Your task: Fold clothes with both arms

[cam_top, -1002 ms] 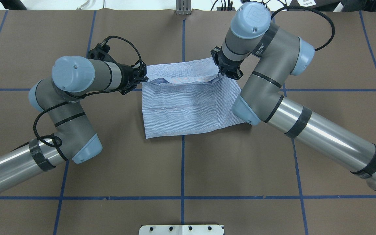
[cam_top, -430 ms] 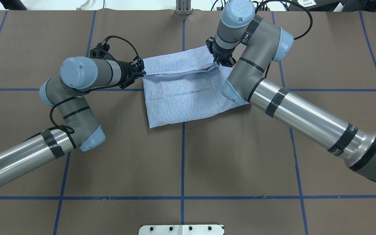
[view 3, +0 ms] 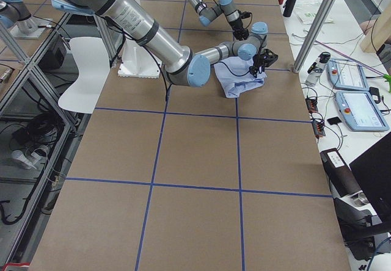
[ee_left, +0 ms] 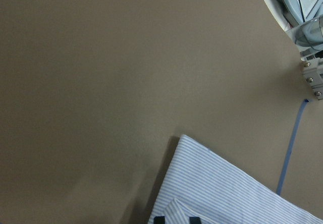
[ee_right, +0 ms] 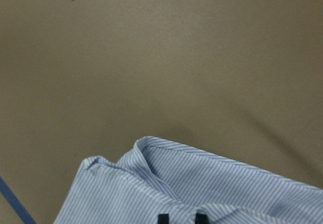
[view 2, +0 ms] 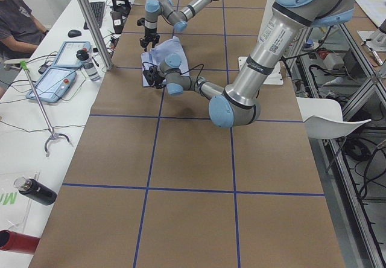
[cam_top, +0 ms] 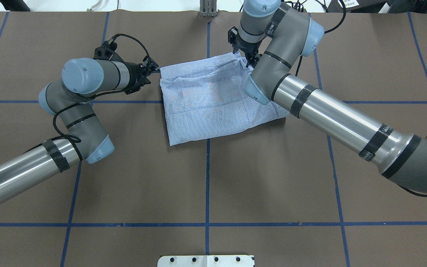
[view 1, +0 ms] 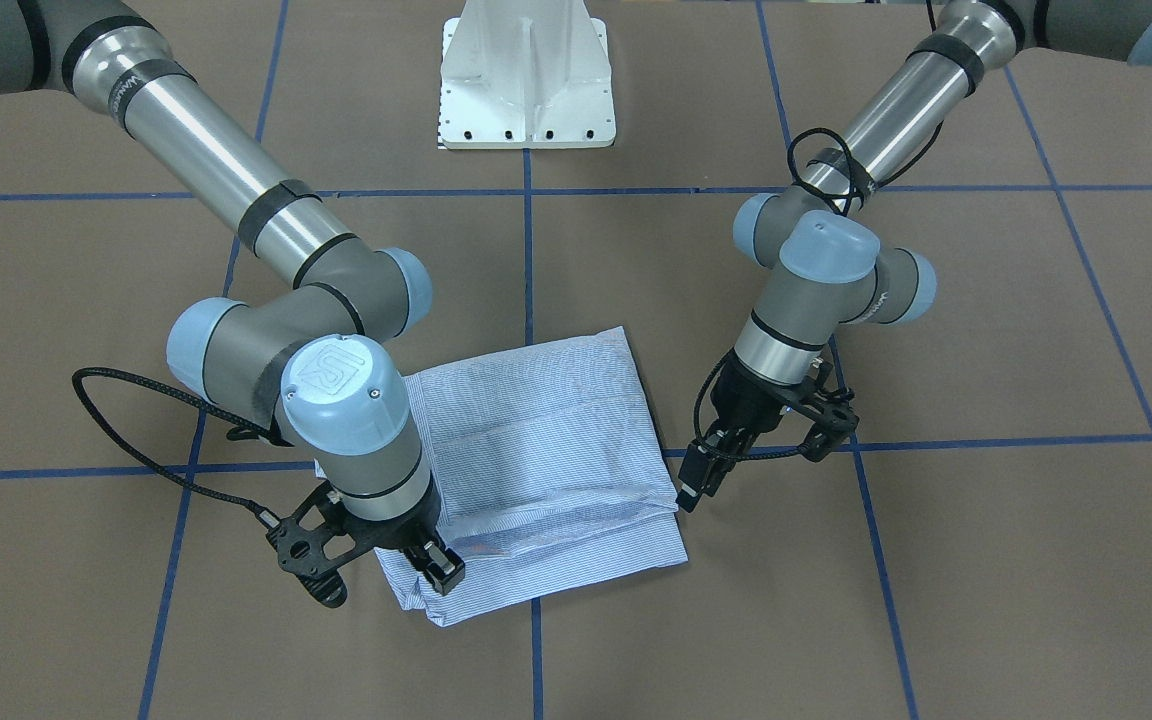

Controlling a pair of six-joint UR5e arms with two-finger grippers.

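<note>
Shirt (cam_top: 206, 100) lies folded on the table (cam_top: 206, 178), upper centre of the overhead view. Step, as judged: laying the top layer down along the upper edge. Left gripper (cam_top: 154, 70) is at the upper-left corner, right gripper (view 1: 444, 572) at the upper-right. Both wrist views show the tips apart over the cloth, so both read as having let go of the shirt. Next: lift clear without dragging the layer. Overhead, the arm hides the right tips. Label not made out.
</note>
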